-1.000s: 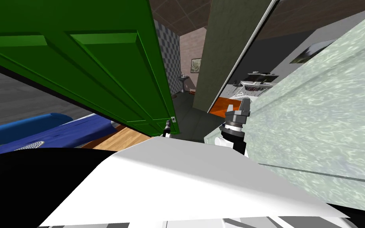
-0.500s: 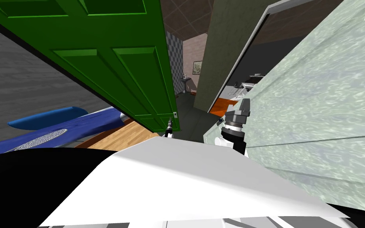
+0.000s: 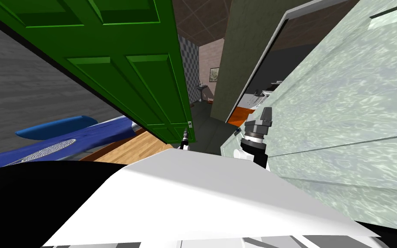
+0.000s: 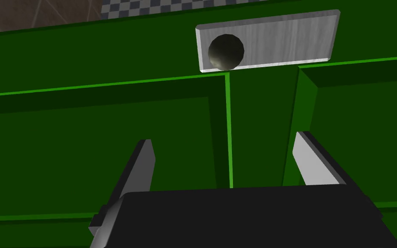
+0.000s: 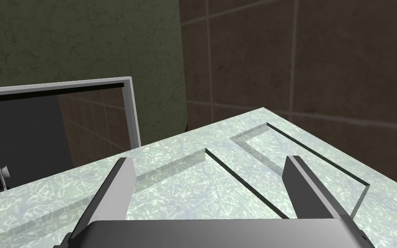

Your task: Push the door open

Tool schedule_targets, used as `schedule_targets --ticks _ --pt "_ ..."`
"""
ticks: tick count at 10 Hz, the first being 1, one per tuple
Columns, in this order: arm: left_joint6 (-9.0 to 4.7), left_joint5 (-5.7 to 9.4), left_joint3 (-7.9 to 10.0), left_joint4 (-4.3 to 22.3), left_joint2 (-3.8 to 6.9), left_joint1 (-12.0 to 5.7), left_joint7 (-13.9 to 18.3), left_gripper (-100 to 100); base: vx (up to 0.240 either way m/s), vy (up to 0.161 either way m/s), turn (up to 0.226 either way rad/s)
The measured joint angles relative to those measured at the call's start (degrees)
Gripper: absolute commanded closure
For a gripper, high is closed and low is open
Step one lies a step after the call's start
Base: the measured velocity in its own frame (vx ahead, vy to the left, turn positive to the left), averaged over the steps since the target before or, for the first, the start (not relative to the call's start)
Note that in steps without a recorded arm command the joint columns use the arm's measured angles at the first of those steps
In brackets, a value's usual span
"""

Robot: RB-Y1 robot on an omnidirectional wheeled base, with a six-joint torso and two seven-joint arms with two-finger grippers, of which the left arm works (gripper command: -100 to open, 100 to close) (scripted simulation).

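1. Head view: the green door stands ajar on the left, with its free edge toward the middle. The left tool sits low at that edge. It is nearer the door than the right tool, which is beside a pale marbled panel on the right.
2. Left wrist view: the left tool's fingers are apart and face the door closely. The metal plate and dark knob lie beyond the fingertips. The push probably goes straight ahead.
3. Right wrist view: the right tool's fingers are apart over the pale panel, holding nothing.

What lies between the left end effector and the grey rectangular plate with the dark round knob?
Only bare panelled green door, in the left wrist view; the open left end effector sits short of the grey rectangular plate.
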Motion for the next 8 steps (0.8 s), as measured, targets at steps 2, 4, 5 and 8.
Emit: schedule_targets --ticks 2,4,5,8 --pt "-0.06 0.05 0.17 -0.3 1.57 0.22 0.1 -100 0.249 0.026 -0.03" --pt "-0.95 0.17 0.47 1.1 1.98 -0.38 0.3 -100 0.26 0.012 -0.031" --pt "-1.15 0.21 0.6 1.2 1.6 -0.42 0.4 -100 0.219 0.012 -0.028" --pt "-1.41 0.22 0.68 1.2 0.83 -0.31 0.4 100 0.013 0.0 -0.002"
